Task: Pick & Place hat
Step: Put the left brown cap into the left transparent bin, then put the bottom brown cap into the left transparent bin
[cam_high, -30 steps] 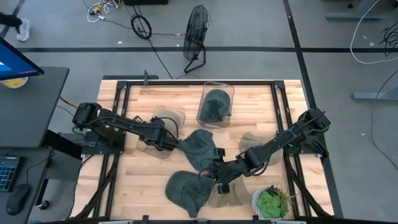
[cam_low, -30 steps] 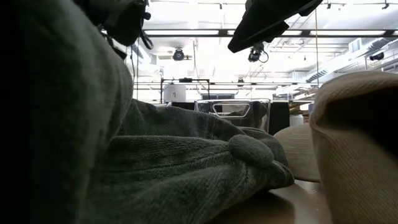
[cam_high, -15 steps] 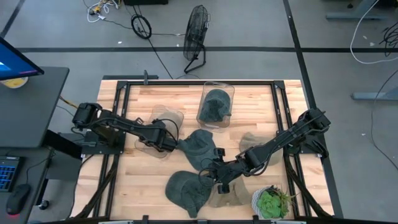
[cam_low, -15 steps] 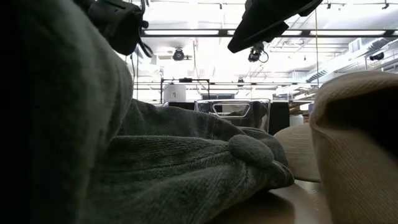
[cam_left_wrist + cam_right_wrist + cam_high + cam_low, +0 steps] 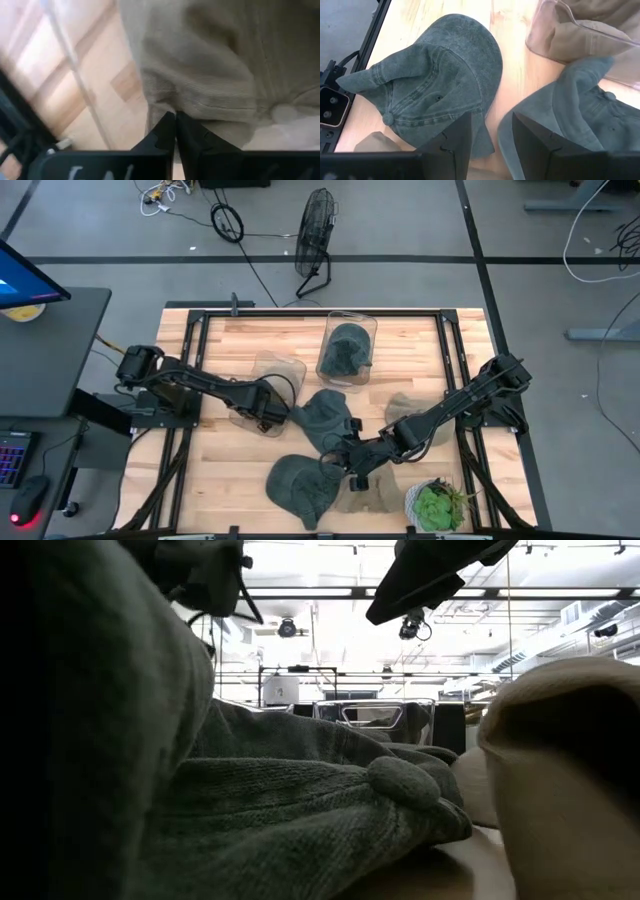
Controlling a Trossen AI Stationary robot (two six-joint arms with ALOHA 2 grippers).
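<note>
My left gripper (image 5: 274, 417) is shut on a tan hat (image 5: 210, 60) at the mouth of a clear bin (image 5: 268, 372) lying left of the table's middle. My right gripper (image 5: 345, 461) is open and empty, hovering between two green caps: one at the near edge (image 5: 298, 486), one in the middle (image 5: 322, 418). Both show in the right wrist view, the near one (image 5: 440, 95) and the middle one (image 5: 570, 110), lying flat on the wood. In the low view the near green cap (image 5: 120, 770) fills the left. My left gripper pinches a fold of the tan hat's cloth at its edge (image 5: 172, 107) between its two shut fingers. The fingers come from the table's left side. The rest of the hat spreads out beyond the fingertips, beside the bin's clear wall (image 5: 65, 50).
A second clear bin (image 5: 347, 348) with a green cap stands at the far middle. A tan hat (image 5: 405, 408) lies under the right arm, another (image 5: 366, 494) at the near edge beside a potted plant (image 5: 437, 505). Black frame rails run along the table's sides.
My left gripper has gone a little toward the table's right and near edge and has shut on the tan hat. In the low view the tan hat at the near edge has shifted toward the left of the picture and looms larger.
</note>
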